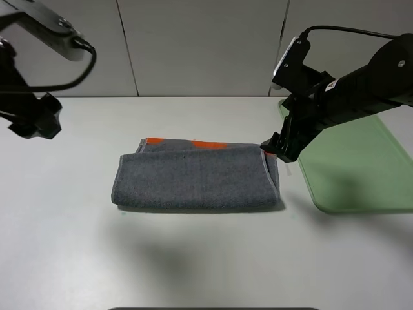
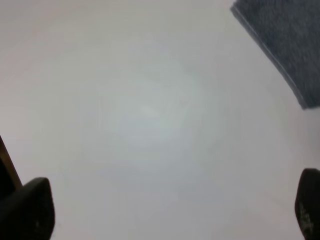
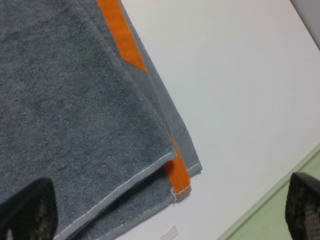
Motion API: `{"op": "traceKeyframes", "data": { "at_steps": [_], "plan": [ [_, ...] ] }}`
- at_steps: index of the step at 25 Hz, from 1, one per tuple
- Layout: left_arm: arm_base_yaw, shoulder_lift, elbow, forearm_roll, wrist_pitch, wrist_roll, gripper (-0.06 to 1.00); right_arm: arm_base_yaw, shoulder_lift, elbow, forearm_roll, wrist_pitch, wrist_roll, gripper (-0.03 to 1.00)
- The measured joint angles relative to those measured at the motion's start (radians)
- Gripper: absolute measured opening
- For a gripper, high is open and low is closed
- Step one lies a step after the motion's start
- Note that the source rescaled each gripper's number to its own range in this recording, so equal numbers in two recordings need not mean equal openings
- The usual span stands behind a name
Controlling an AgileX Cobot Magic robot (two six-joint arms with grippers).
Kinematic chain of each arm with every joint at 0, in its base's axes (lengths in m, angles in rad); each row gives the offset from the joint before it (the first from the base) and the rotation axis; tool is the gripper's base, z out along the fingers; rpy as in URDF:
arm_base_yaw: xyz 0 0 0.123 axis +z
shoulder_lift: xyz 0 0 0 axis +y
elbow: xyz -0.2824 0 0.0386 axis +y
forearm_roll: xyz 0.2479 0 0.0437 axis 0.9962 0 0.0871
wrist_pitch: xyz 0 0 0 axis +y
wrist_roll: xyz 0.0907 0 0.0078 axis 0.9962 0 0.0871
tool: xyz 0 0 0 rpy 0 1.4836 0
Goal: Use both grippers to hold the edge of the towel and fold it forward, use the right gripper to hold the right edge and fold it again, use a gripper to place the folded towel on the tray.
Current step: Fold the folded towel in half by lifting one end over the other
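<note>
The dark grey towel (image 1: 193,177) lies folded in half on the white table, its orange band (image 1: 206,144) showing along the far edge. My right gripper (image 1: 276,150) hovers just over the towel's right edge, jaws open and holding nothing. In the right wrist view the towel's (image 3: 75,115) layered corner lies between the spread fingertips (image 3: 27,212), with the gripper (image 3: 165,210) open above it. My left gripper (image 1: 35,119) is raised at the far left, well away from the towel. It stands open (image 2: 167,210) over bare table, with only a towel corner (image 2: 285,40) in sight. The pale green tray (image 1: 361,168) lies to the right.
The tray's rim (image 3: 260,220) lies close beside the towel's right edge. A small white scrap (image 3: 170,232) lies on the table between them. A grey tiled wall (image 1: 206,45) rises behind the table.
</note>
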Motion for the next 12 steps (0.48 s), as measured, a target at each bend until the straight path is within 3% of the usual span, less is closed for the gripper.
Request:
{"op": "traceKeyframes", "data": {
  "at_steps": [6,12],
  "plan": [
    [0.0,-0.224,0.0,-0.125,0.12,-0.017,0.96,0.0,0.0,0.0,0.0,0.0,0.005,1.0],
    [0.0,-0.457,0.0,-0.205,0.127,-0.02,0.93,0.0,0.0,0.0,0.0,-0.002,0.005,1.0]
  ]
}}
